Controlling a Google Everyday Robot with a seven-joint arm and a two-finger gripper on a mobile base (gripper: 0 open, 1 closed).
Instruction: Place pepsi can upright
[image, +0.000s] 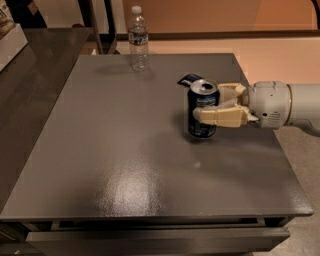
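The pepsi can (202, 125) is dark blue with a silver top and is held upright just above the grey table (120, 150), right of the middle. Its base is still a little above the tabletop. My gripper (207, 102) reaches in from the right with its cream fingers (222, 116) on both sides of the can. The near finger lies across the can's front and the far finger is partly hidden behind it. The gripper is shut on the can.
A clear plastic water bottle (138, 37) stands at the table's far edge. A flat dark blue snack packet (188, 79) lies just behind the can. The table's right edge is close under my arm (280, 105). A counter runs along the left.
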